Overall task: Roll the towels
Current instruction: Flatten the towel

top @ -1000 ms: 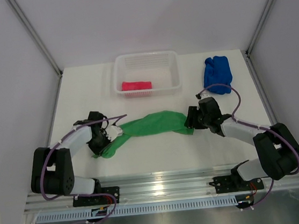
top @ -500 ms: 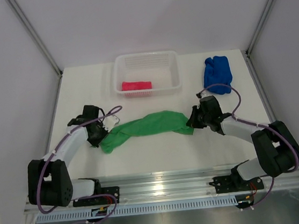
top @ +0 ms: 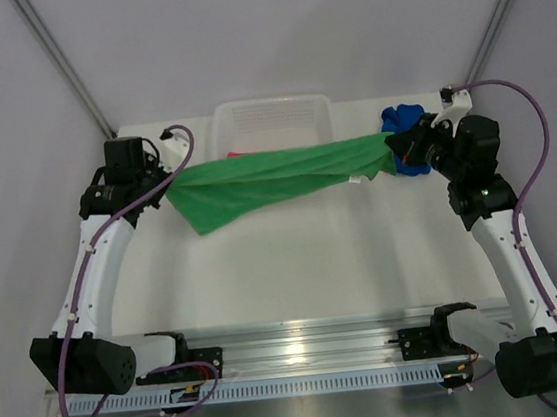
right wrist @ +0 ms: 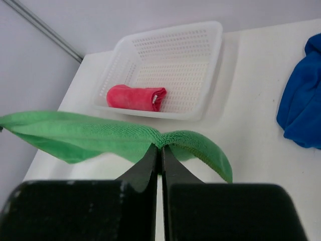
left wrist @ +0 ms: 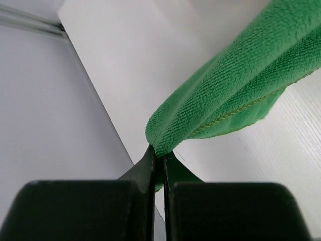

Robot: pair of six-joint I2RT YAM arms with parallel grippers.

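Top external: the green towel (top: 275,174) is held stretched, seemingly off the table (top: 295,262), pinched tight by the left gripper (top: 167,175) at nine o'clock and the right gripper (top: 398,144) at three.

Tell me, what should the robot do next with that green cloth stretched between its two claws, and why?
Probably lower the green towel flat onto the table in front of the basket. The left gripper and right gripper each pinch one end, so it hangs taut in the air with one part sagging; rolling likely needs it lying spread out.
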